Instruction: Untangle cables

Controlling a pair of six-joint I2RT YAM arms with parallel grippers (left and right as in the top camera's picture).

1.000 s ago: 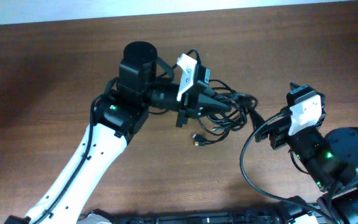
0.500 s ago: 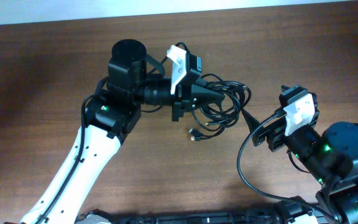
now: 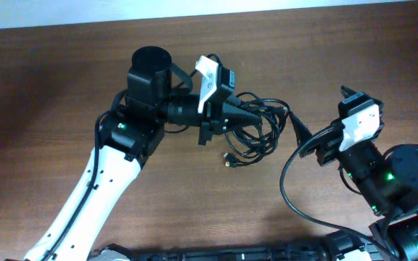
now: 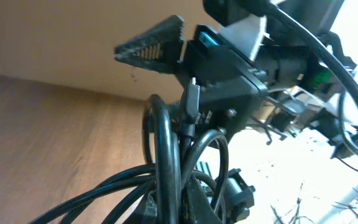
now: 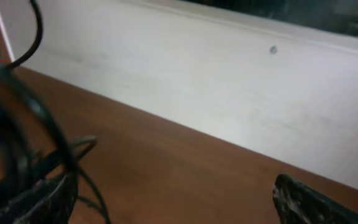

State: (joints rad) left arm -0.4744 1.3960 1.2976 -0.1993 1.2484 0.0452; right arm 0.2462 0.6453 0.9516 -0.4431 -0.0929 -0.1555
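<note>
The cables (image 3: 258, 127) form a tangled black bunch of loops in mid-table, with small plug ends (image 3: 229, 161) trailing toward the front. My left gripper (image 3: 232, 117) is shut on the bunch's left side. In the left wrist view the cables (image 4: 166, 155) rise as thick loops straight out of my left gripper (image 4: 180, 208), with one plug (image 4: 191, 102) dangling above. My right gripper (image 3: 301, 138) stands open just right of the bunch, nothing between its fingers (image 5: 303, 200). In the right wrist view, the cables (image 5: 17, 143) lie at the left, beside the right gripper (image 5: 173, 208).
The table (image 3: 64, 80) is brown wood, with a pale wall (image 5: 197, 81) along its far edge. A thick black wire (image 3: 287, 194) loops from the right arm over the table's front right. The left arm's white link (image 3: 96, 199) crosses the front left.
The left gripper has drawn the bunch a little to the left. The right arm swung in toward the bunch, then back out to the right. Both gripper states are unchanged.
</note>
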